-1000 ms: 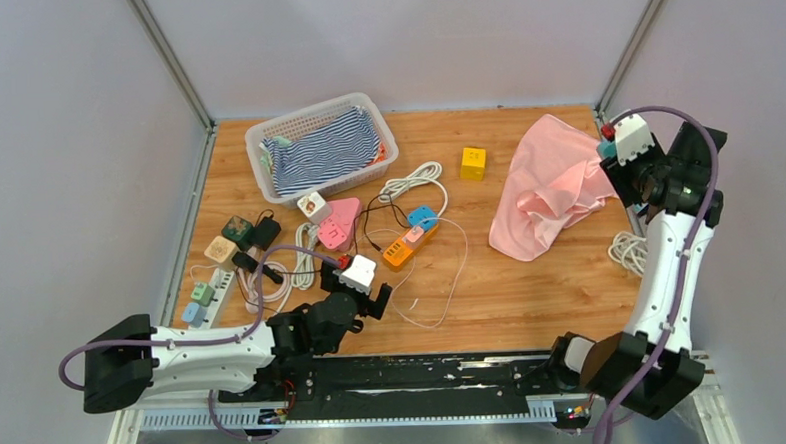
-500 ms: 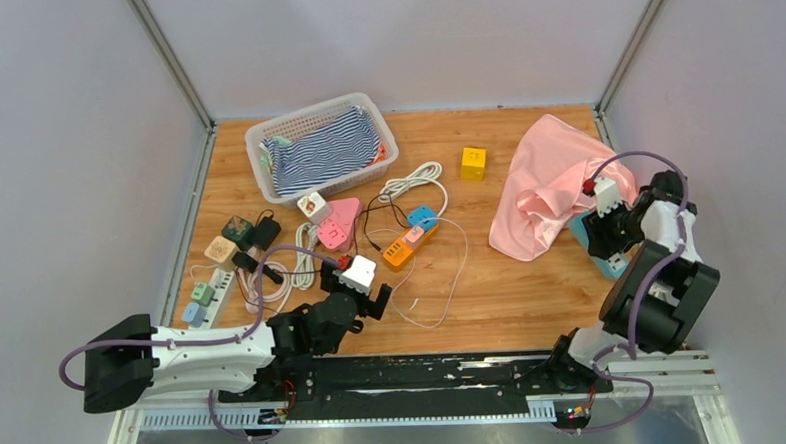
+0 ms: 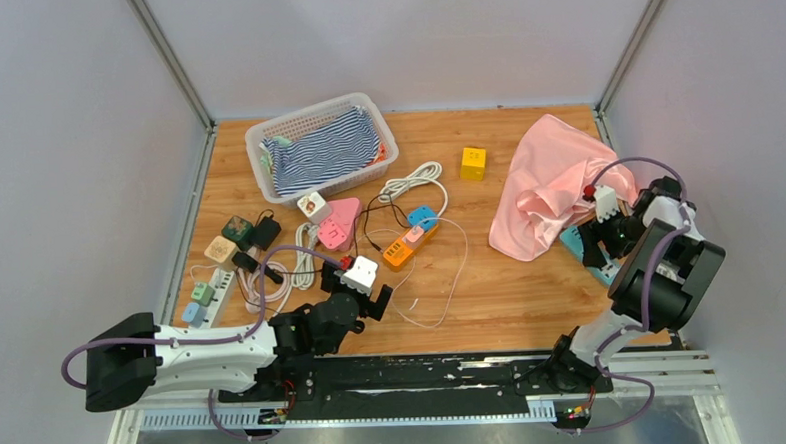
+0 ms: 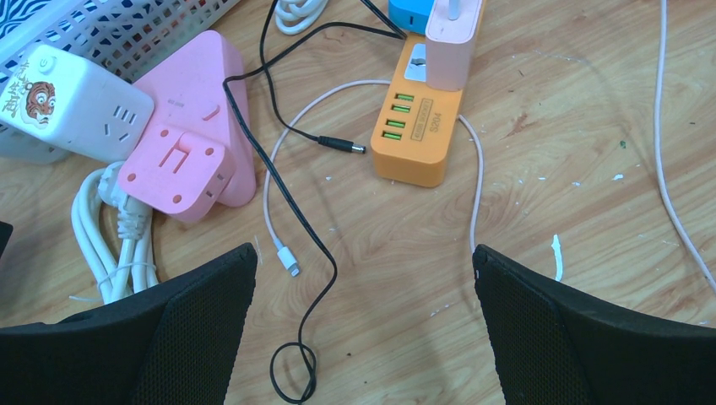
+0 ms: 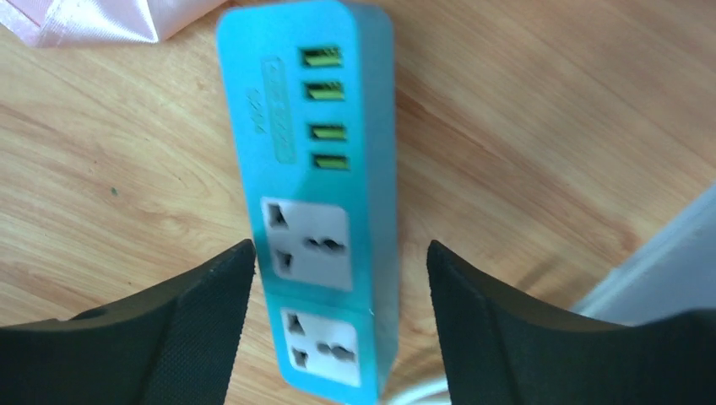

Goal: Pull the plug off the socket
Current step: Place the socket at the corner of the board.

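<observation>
Left jaws: spread wide, nothing between them, hanging over bare wood short of the orange power strip (image 4: 418, 135). The strip lies loose near the middle of the table, a little toward the left edge. A pink plug (image 4: 452, 42) is seated in its socket end; this looks like the one to pull.

Right jaws: apart, straddling a blue power strip (image 5: 312, 169) by the right edge of the table, just beside the pink cloth (image 3: 548, 185). There is a gap on at least one side, so they are not clamped. Its sockets in view are bare, with no plug. This arm is well apart from the orange strip.

Risks, as judged:
- The orange strip is small and unanchored. A one-armed pull would likely lift or drag the whole strip instead of freeing the plug. It needs pinning, and the right arm is far off.
- A black lead (image 4: 287, 194) and a thin pale cable (image 4: 477, 169) lie between the left jaws and the strip. Either could snag a finger on the approach or get pinched in with the plug.
- The plug's smooth faces could slip in a shallow grip.
</observation>
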### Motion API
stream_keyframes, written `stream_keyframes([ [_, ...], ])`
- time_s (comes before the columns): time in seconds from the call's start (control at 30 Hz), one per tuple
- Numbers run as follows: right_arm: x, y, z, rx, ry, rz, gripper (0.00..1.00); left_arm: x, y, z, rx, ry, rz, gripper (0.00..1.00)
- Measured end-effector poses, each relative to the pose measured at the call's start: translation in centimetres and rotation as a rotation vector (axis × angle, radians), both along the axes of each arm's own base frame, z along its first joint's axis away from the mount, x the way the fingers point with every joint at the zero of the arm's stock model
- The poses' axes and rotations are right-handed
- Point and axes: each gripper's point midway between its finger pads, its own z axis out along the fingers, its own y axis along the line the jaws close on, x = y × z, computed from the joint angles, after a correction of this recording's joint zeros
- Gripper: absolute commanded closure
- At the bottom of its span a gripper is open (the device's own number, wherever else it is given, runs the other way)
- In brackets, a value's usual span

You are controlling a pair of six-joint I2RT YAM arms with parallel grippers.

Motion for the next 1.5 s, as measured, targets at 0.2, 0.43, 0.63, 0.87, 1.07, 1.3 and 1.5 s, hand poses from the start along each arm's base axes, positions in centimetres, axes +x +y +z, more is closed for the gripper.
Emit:
stream_keyframes([
  [0.2,0.3,-0.3,2.8,-0.055,-0.082,-0.004,0.13,0.0,0.0,0.0,0.0,0.0,0.0,0.0],
  [0.43,0.2,0.3,6.8,-0.083,-0.17,0.006,0.13,0.0,0.0,0.0,0.0,0.0,0.0,0.0],
  [0.63,0.4,1.6,11.7,-0.104,-0.312,0.03,0.14,0.0,0.0,0.1,-0.003,-0.001,0.0,0.0],
  [0.87,-0.1,4.6,16.9,-0.078,-0.491,0.083,0.05,0.0,0.0,0.4,-0.014,-0.005,0.0,0.0],
  [1.07,-0.9,7.7,21.6,-0.036,-0.656,0.125,0.0,0.0,0.0,0.7,-0.03,-0.01,0.0,0.0],
  [1.3,-1.8,12.4,24.2,0.167,-0.783,0.195,0.0,-0.2,0.5,1.0,-0.053,-0.017,0.0,0.0],
  [1.5,-2.2,15.9,23.7,0.433,-0.78,0.258,0.0,-0.4,1.1,1.6,-0.102,-0.033,-0.001,0.0],
])
